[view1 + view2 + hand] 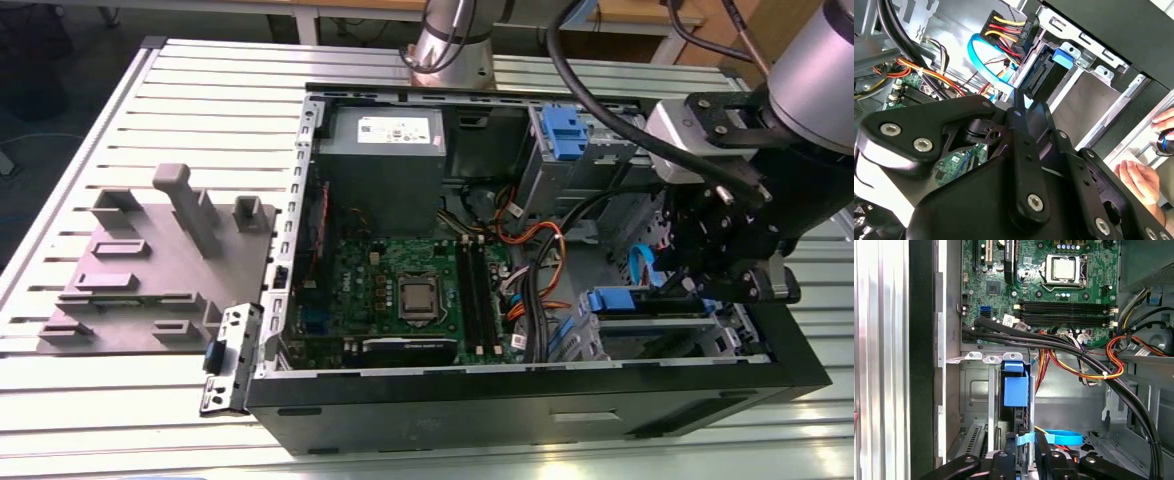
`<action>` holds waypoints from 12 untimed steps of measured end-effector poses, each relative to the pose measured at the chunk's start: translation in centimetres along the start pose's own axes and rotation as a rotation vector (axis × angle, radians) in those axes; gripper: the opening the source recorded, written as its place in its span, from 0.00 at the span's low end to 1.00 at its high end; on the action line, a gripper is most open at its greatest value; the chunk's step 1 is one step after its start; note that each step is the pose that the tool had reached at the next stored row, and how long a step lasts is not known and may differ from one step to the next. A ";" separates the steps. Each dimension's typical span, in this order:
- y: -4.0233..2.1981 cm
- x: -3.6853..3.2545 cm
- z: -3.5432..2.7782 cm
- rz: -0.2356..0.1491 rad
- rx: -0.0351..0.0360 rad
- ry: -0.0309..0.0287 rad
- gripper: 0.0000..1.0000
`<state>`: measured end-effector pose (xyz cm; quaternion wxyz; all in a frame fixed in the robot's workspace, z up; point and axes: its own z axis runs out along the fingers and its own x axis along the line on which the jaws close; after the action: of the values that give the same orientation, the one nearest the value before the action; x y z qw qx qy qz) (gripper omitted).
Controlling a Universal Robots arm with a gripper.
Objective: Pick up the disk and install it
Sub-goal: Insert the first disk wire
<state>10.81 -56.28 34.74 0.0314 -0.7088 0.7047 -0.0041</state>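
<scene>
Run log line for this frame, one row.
phase: install | gripper: shut on the disk | pose: edge-on at drive bay, inside case

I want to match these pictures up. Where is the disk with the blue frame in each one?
Exterior view: the disk lies in the case, toward the exterior view's right.
First wrist view: the disk stands edge-on between the gripper and the motherboard.
Second wrist view: the disk pokes out past the gripper's black links.
Shared landmark: the green motherboard.
</scene>
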 end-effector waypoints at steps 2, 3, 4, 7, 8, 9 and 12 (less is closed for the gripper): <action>-0.02 0.00 -0.01 0.000 -0.0105 0.0002 0.30; -0.04 0.00 0.01 0.001 -0.0265 0.0003 0.30; -0.06 0.00 0.03 0.001 -0.0403 -0.0001 0.30; -0.07 -0.01 0.03 0.002 -0.0496 -0.0001 0.30; -0.07 0.00 0.04 0.002 -0.0513 -0.0002 0.30; -0.07 0.00 0.03 0.002 -0.0529 -0.0001 0.30; -0.30 0.01 0.05 0.002 -0.0532 -0.0001 0.30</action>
<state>11.12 -56.29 34.71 0.0125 -0.7086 0.7053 0.0147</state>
